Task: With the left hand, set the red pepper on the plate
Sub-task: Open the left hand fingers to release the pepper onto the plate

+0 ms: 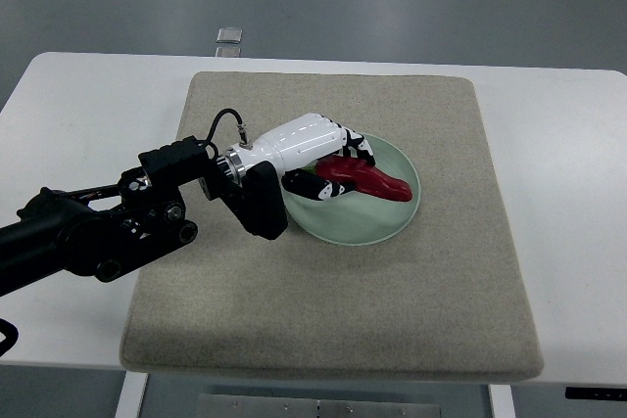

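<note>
The left hand is reaching over the pale green plate, its fingers curling around the red pepper, which is lying across the plate's middle, apparently being lowered flat there for release. The plate is sitting on a beige mat covering the white surface.

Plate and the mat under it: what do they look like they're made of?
The plate looks like pale green glazed ceramic or frosted glass; smooth, faintly glossy rim. The mat looks like beige felt or woven fabric, matte with a speckled, fibrous texture and soft rounded edges.
</note>
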{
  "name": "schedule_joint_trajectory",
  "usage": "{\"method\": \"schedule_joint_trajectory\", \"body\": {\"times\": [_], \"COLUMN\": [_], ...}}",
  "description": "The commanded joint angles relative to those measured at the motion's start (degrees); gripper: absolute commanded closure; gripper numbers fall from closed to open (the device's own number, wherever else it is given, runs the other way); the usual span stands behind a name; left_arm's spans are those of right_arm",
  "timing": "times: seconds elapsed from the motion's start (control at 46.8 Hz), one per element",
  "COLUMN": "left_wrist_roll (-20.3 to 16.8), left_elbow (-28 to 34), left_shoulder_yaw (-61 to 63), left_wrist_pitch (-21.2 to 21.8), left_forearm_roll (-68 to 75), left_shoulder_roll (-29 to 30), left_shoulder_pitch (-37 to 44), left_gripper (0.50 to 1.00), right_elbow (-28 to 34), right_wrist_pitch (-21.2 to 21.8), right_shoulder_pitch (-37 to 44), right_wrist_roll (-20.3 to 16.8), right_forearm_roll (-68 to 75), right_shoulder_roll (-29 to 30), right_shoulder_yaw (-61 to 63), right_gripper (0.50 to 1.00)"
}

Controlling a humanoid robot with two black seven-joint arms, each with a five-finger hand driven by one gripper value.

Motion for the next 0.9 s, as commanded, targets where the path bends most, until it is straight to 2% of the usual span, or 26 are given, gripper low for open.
{"method": "schedule_joint_trajectory", "body": {"times": [0.0, 0.043, 0.064, 0.149, 0.192, 0.235, 0.32, 0.427, 0.47, 0.555, 0.619, 0.79, 0.875], "left_wrist_roll": [-0.03, -0.03, -0.03, 0.05, -0.03, -0.03, -0.03, -0.03, -0.03, -0.03, -0.03, -0.03, -0.03], "left_elbow": [0.0, 0.0, 0.0, 0.0, 0.0, 0.0, -0.09, -0.35, -0.35, -0.44, -0.44, -0.44, -0.35], "left_shoulder_yaw": [-0.07, -0.07, -0.16, -0.16, -0.16, -0.25, -0.51, -0.86, -1.3, -2.0, -2.79, -5.34, -7.27], "left_wrist_pitch": [0.07, 0.24, 0.33, 0.42, 0.42, 0.42, 0.51, 0.59, 0.68, 1.47, 2.26, 3.41, 3.49], "left_forearm_roll": [-0.17, -0.25, -0.17, -0.25, -0.34, -0.43, -0.6, -0.78, -0.96, -1.39, -2.88, -13.95, -21.33], "left_shoulder_roll": [-0.02, -0.02, -0.02, -0.02, -0.02, -0.02, -0.02, -0.02, -0.02, -0.02, -0.02, -0.02, -0.02], "left_shoulder_pitch": [0.27, 0.27, 0.36, 0.45, 0.63, 0.63, 0.71, 0.89, 1.06, 1.15, 1.24, 1.59, 1.86], "left_gripper": [0.879, 0.798, 0.778, 0.759, 0.727, 0.724, 0.66, 0.647, 0.617, 0.607, 0.547, 0.54, 0.517], "right_elbow": [0.0, 0.0, 0.0, 0.0, 0.0, 0.0, 0.0, 0.0, 0.0, 0.0, 0.0, 0.0, 0.0], "right_wrist_pitch": [0.0, 0.0, 0.0, 0.0, 0.0, 0.0, 0.0, 0.0, 0.0, 0.0, 0.0, 0.0, 0.0], "right_shoulder_pitch": [0.0, 0.0, 0.0, 0.0, 0.0, 0.0, 0.0, 0.0, 0.0, 0.0, 0.0, 0.0, 0.0], "right_wrist_roll": [0.0, 0.0, 0.0, 0.0, 0.0, 0.0, 0.0, 0.0, 0.0, 0.0, 0.0, 0.0, 0.0], "right_forearm_roll": [-0.02, -0.02, 0.06, 0.06, 0.06, -0.02, 0.06, 0.06, -0.02, -0.02, 0.06, 0.06, -0.02], "right_shoulder_roll": [0.0, 0.0, 0.0, 0.0, 0.0, 0.0, 0.0, 0.0, 0.0, 0.0, 0.0, 0.0, 0.0], "right_shoulder_yaw": [0.0, 0.0, 0.0, 0.0, 0.0, 0.0, 0.0, 0.0, 0.0, 0.0, 0.0, 0.0, 0.0], "right_gripper": [0.572, 0.572, 0.572, 0.572, 0.572, 0.572, 0.572, 0.572, 0.572, 0.572, 0.572, 0.572, 0.572]}}
